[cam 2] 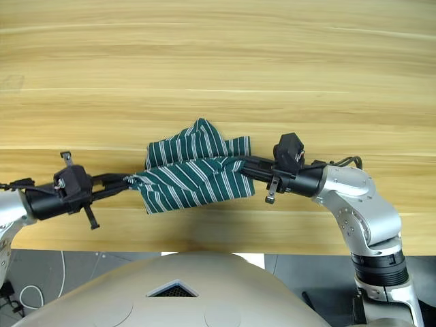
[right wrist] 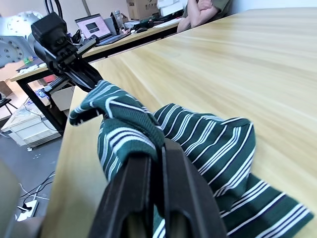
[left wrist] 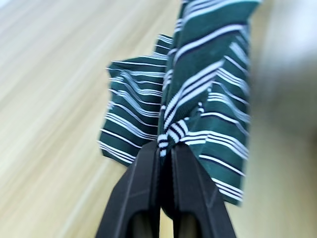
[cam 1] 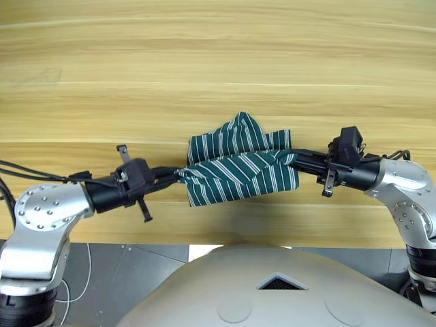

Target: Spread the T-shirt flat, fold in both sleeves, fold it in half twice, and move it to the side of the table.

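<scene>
You are holding the T-shirt (cam 1: 238, 167) bunched between both arms, at the near edge of the table (cam 1: 204, 54); left gripper (cam 1: 178, 174) is pinching its left end, right gripper (cam 1: 293, 158) is pinching its right end; judging spreading already done; sleeves are in; the rest of the halving and the move aside are remaining; wrist views are showing fingers pressed onto cloth, which the head views are leaving unclear.
</scene>
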Robot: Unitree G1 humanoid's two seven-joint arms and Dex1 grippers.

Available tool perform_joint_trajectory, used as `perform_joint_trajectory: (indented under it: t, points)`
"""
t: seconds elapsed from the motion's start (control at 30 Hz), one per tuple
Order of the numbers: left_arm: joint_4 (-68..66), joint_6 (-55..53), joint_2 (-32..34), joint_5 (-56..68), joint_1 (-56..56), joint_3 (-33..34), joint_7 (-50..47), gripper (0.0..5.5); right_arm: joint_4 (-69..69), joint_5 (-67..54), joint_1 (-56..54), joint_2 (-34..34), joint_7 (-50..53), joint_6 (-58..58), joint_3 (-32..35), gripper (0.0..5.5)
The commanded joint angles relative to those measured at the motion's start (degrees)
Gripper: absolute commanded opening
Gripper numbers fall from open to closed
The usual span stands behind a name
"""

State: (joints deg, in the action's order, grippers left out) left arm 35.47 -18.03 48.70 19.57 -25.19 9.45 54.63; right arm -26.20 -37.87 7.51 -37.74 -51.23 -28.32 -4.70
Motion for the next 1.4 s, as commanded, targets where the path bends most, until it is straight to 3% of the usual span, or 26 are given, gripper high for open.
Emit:
perform_joint_trajectory:
  t: [0.03, 0.47, 0.8, 0.87, 0.9, 1.4]
  points:
    - [-4.90, -0.90, -0.85, -1.60, 5.06, -3.20, -1.31, 0.16, 2.87, 1.80, -3.10, 1.90, 2.05, -0.61, -0.30, 0.05]
    - [-11.15, 3.33, -4.44, -5.25, 7.87, -10.47, -3.65, 0.16, 13.90, 13.95, -6.42, 5.67, 8.44, -1.22, -5.50, 0.05]
    - [-18.27, 7.18, -12.19, -6.64, 10.35, -9.96, -10.68, 0.16, 16.64, 16.73, -6.24, 9.50, 11.05, 2.77, -3.41, 0.05]
    - [-18.63, 6.78, -12.96, -5.94, 10.68, -9.39, -11.25, 0.51, 16.96, 16.51, -6.04, 10.25, 11.22, 3.63, -2.48, 0.05]
    - [-18.46, 6.62, -13.29, -5.53, 10.41, -9.24, -11.40, 0.66, 17.13, 16.54, -6.08, 10.60, 11.53, 3.85, -2.04, 0.41]
    - [-19.28, 7.37, -18.25, -5.65, 7.77, -10.73, -13.45, 2.83, 19.28, 19.61, -7.94, 14.68, 16.10, 6.78, 0.15, 2.82]
